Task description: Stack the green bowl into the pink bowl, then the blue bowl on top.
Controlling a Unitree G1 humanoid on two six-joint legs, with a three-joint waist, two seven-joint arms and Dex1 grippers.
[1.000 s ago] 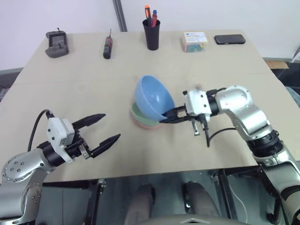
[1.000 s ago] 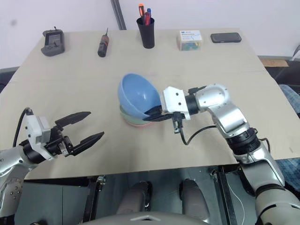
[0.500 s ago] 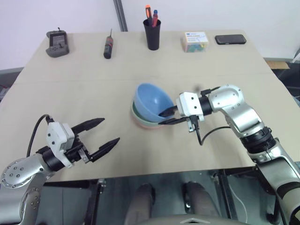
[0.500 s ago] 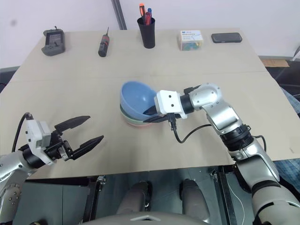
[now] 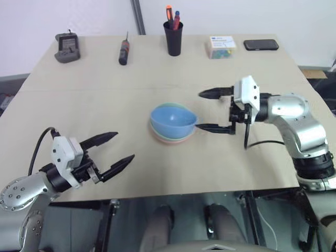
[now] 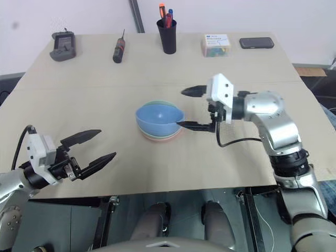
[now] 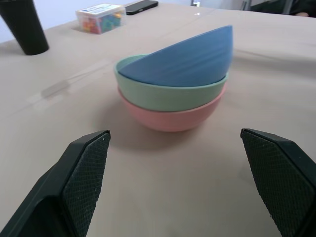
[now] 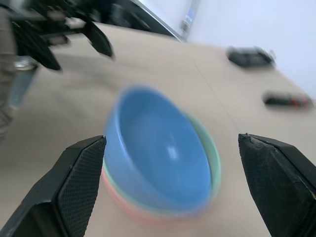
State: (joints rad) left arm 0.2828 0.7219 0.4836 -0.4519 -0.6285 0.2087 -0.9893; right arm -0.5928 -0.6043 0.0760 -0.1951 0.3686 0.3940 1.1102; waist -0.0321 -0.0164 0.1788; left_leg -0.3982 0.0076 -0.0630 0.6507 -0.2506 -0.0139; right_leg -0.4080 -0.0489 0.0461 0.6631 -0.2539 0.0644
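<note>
I see the three bowls stacked near the middle of the table (image 5: pixel 79 79). The pink bowl (image 7: pixel 170 116) sits on the table at the bottom, the green bowl (image 7: pixel 170 96) is nested in it, and the blue bowl (image 5: pixel 172 120) lies on top. From the left wrist view the blue one is not seated flat: it tilts, with one side of its rim riding well above the green rim and the other side dipped inside it.

My right gripper (image 5: pixel 214 111) is just right of the stack, pointing left toward it, with its two fingers spread wide apart and nothing between them. The near finger's tip comes right up to the blue bowl's rim; I cannot tell whether it touches. The far finger is clear of the bowls.

My left gripper (image 5: pixel 116 150) hangs over the near left part of the table, well apart from the stack, fingers spread wide and empty, pointing toward the bowls.

Along the far edge, from left to right, I see a grey device (image 5: pixel 67 48), a screwdriver (image 5: pixel 124 52), a black cup (image 5: pixel 172 38) with pens in it, a small clear box (image 5: pixel 221 46) and a phone (image 5: pixel 261 44).
</note>
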